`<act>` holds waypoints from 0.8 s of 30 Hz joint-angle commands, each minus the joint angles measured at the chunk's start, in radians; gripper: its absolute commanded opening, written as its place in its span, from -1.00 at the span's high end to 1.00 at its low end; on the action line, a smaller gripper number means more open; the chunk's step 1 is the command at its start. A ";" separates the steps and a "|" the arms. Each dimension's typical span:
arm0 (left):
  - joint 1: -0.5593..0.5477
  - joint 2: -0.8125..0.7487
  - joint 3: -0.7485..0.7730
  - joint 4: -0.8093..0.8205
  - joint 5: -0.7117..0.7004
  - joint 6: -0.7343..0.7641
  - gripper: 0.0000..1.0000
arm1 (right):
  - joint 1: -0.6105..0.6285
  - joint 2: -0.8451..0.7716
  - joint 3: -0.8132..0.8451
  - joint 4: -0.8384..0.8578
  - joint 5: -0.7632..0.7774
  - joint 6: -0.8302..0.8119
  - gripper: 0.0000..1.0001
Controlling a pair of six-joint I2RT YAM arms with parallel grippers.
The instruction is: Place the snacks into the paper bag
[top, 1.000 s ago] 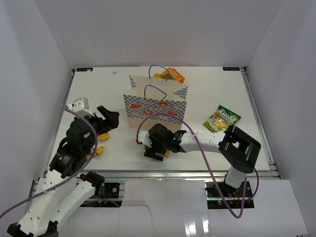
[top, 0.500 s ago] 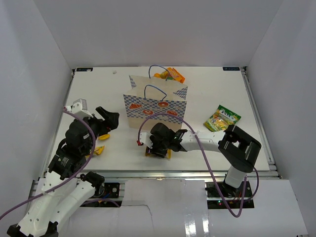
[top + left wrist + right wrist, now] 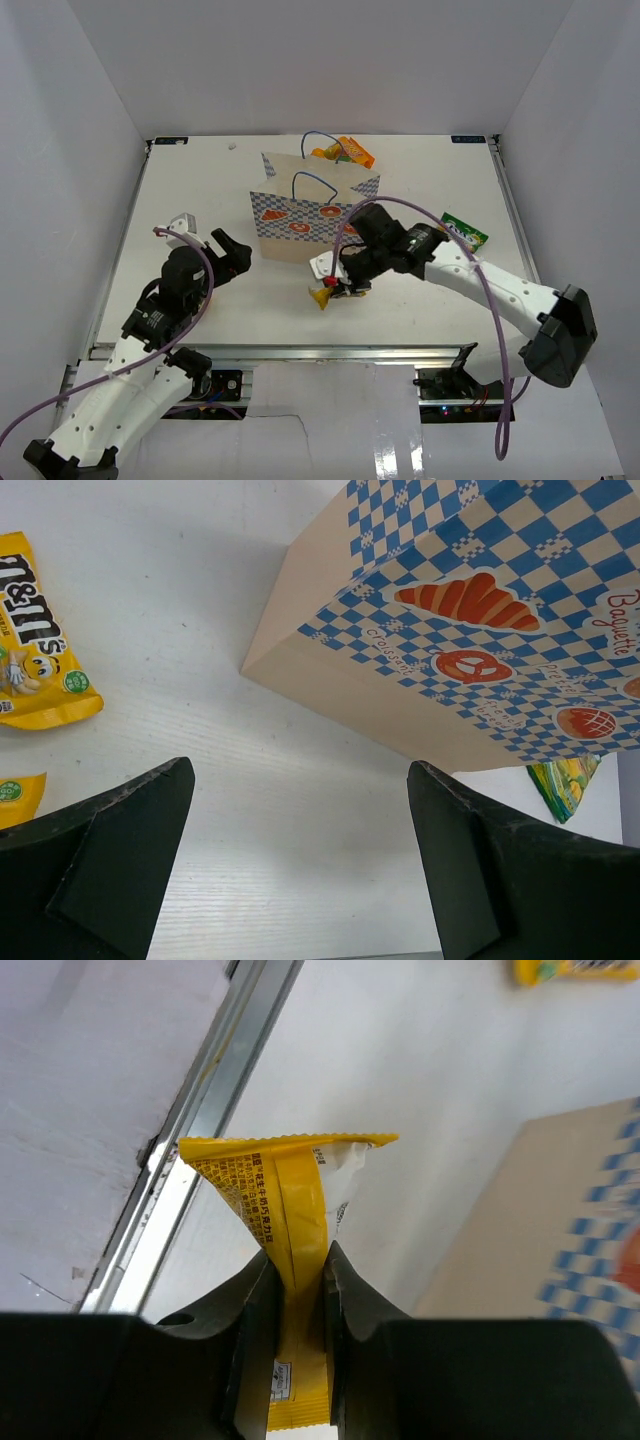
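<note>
Top external view: the white counter (image 3: pixel 200 190) carries the paper bag (image 3: pixel 315 225) near its middle. The bag stands upright, mouth up, with its broad checkered face toward the arms and its long side running left to right. Its blue cord handles (image 3: pixel 313 180) arch above the rim.

The right arm reaches in from the near right. The right claw (image 3: pixel 340 285) sits just in front of the bag's near face, pointing toward the near left. It is clamped on a yellow packet (image 3: pixel 322 296).

In the right wrist view the fingers (image 3: pixel 255 1300) pinch that yellow packet (image 3: pixel 290 1190) along its back seam. Its long axis runs in line with the claw, and its crimped end fans out wide beyond the tips. The bag (image 3: pixel 560 1220) is to the right and the counter's metal edge rail (image 3: pixel 200 1110) to the left. The packet is held clear of the counter.

The left claw (image 3: pixel 228 255) sits left of the bag, holding nothing. In the left wrist view its fingers (image 3: pixel 110 840) stand wide apart, facing the bag's corner (image 3: pixel 480 630).

A green-yellow pouch (image 3: pixel 465 232) lies flat to the right of the bag, partly hidden by the right arm. An orange pouch (image 3: pixel 345 152) shows at the bag's far rim, either inside it or behind it.

The left wrist view shows a yellow M&M's packet (image 3: pixel 35 640) lying flat at the left edge, its long axis pointing away from the camera. A second yellow packet (image 3: pixel 20 795) is cut off just below it.
</note>
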 commanded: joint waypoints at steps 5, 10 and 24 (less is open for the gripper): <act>0.000 0.022 -0.023 0.041 0.005 -0.020 -0.96 | -0.167 -0.121 0.342 -0.190 -0.173 -0.120 0.56; 0.000 0.052 -0.074 0.075 0.029 -0.024 -0.96 | -0.411 -0.004 0.675 -0.194 -0.249 -0.091 0.56; 0.000 0.065 -0.089 0.095 0.032 -0.027 -0.96 | -0.520 0.243 0.748 0.284 -0.336 0.543 0.42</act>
